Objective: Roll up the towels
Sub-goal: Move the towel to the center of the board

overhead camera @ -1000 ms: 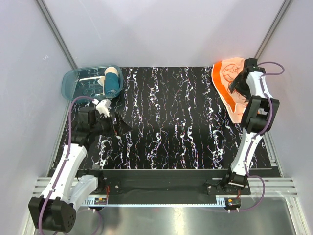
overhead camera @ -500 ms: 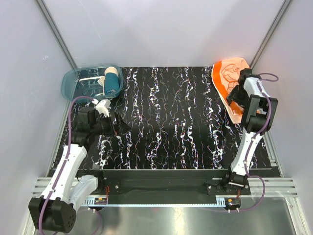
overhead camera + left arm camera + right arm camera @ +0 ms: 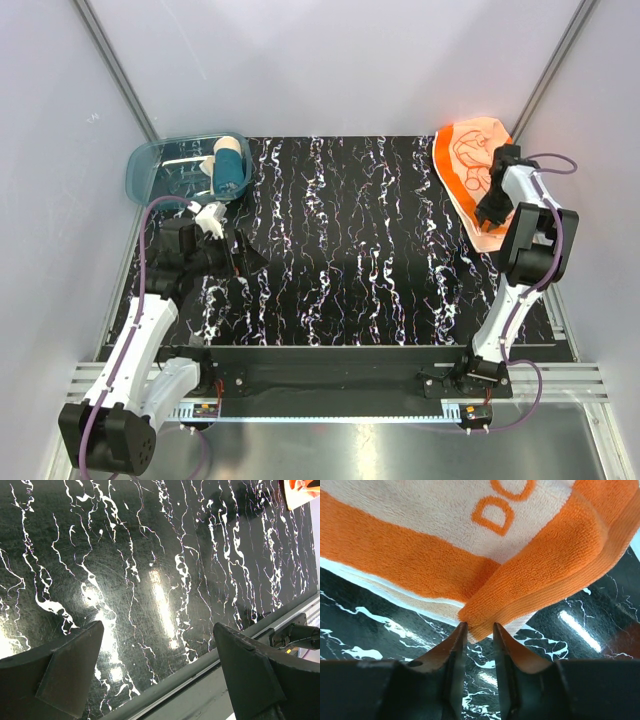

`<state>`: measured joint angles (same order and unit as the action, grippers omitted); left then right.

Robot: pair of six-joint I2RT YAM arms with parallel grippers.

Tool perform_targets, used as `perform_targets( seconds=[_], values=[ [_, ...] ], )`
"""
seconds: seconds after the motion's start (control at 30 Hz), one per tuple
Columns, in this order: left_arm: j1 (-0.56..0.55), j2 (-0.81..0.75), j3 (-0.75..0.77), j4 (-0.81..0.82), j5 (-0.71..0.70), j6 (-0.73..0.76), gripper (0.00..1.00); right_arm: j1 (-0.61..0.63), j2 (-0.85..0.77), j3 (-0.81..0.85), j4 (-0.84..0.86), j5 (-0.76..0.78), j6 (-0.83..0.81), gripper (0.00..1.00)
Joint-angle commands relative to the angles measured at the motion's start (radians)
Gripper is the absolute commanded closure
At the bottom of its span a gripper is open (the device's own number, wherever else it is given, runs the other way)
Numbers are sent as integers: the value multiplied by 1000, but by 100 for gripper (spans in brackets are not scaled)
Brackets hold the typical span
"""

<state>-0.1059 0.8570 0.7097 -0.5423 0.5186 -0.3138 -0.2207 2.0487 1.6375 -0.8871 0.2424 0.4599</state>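
Observation:
The orange towel (image 3: pixel 463 160) lies spread at the far right corner of the table, its white side with orange drawings facing up. My right gripper (image 3: pixel 489 213) is at its near left corner. In the right wrist view a folded orange corner (image 3: pixel 530 575) lies at the tips of my right gripper (image 3: pixel 479 628), whose jaws are drawn close together. The teal towel (image 3: pixel 230 168) stands rolled in the blue tub (image 3: pixel 158 168) at the far left. My left gripper (image 3: pixel 159 626) hovers wide open over bare table near the tub, holding nothing.
The black marbled table (image 3: pixel 350 250) stretches between the two arms. Grey walls close in on both sides and behind. A metal rail (image 3: pixel 210 665) runs along the table's near edge. A sliver of the orange towel (image 3: pixel 303 487) shows at the top right of the left wrist view.
My right gripper slid toward me over the orange towel's left part and its jaws began to close from wide apart at the towel's corner. The left arm stayed still.

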Motion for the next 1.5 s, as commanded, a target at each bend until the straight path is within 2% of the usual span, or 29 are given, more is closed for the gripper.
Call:
perform_targets(
  seconds=[0.0, 0.23, 0.33, 0.37, 0.43, 0.57, 0.7, 0.73, 0.8, 0.83, 0.9, 0.93, 1.07, 1.17, 1.27, 1.3, 1.4, 1.47],
  values=[
    [-5, -6, -6, 51, -8, 13, 1, 0, -50, -42, 40, 0, -10, 67],
    [-5, -6, -7, 53, -5, 13, 1, 1, -68, -111, 94, -20, -24, 71],
    [-6, -4, -7, 51, -6, 12, 1, 1, -81, -113, 103, -40, -38, 45],
    [-6, -6, -7, 53, -5, 12, 1, 1, -87, -113, 106, -48, -46, 28],
    [-8, -4, -7, 54, -5, 12, 1, 1, -97, -110, 100, -42, -49, 23],
    [-8, -6, -9, 54, -6, 12, 1, 1, -99, -105, 105, -23, -56, 23],
    [-11, -3, -9, 54, -3, 12, 1, 1, -81, -94, 108, -22, -50, 34],
    [-12, -1, -9, 53, -3, 12, 1, 1, -76, -90, 108, -23, -50, 43],
    [-14, -1, -9, 54, -3, 12, 1, 1, -58, -85, 103, -26, -49, 55],
    [-14, 0, -9, 53, -3, 12, 1, 1, -53, -85, 105, -31, -49, 66],
    [-14, -3, -9, 53, -6, 12, 1, 1, -48, -91, 106, -38, -49, 81],
    [-14, -1, -9, 54, -6, 12, 1, 1, -50, -99, 112, -43, -46, 100],
    [-14, 5, -9, 56, -2, 12, 1, 3, -84, -108, 119, -78, -30, 100],
    [-14, -1, -9, 58, -5, 10, 1, 53, -111, -56, 86, -91, -33, 100],
    [-14, -7, -9, 56, -12, 10, 1, 188, -151, 39, 39, -110, -56, 100],
    [-14, -9, -9, 56, -15, 10, 1, 290, -165, 91, 15, -117, -61, 100],
    [-14, -19, -7, 50, -26, 10, 1, 458, -235, 177, -41, -134, -63, 100],
    [-14, -29, -4, 47, -37, 10, 1, 640, -301, 194, -68, -118, -52, 100]
  ],
)
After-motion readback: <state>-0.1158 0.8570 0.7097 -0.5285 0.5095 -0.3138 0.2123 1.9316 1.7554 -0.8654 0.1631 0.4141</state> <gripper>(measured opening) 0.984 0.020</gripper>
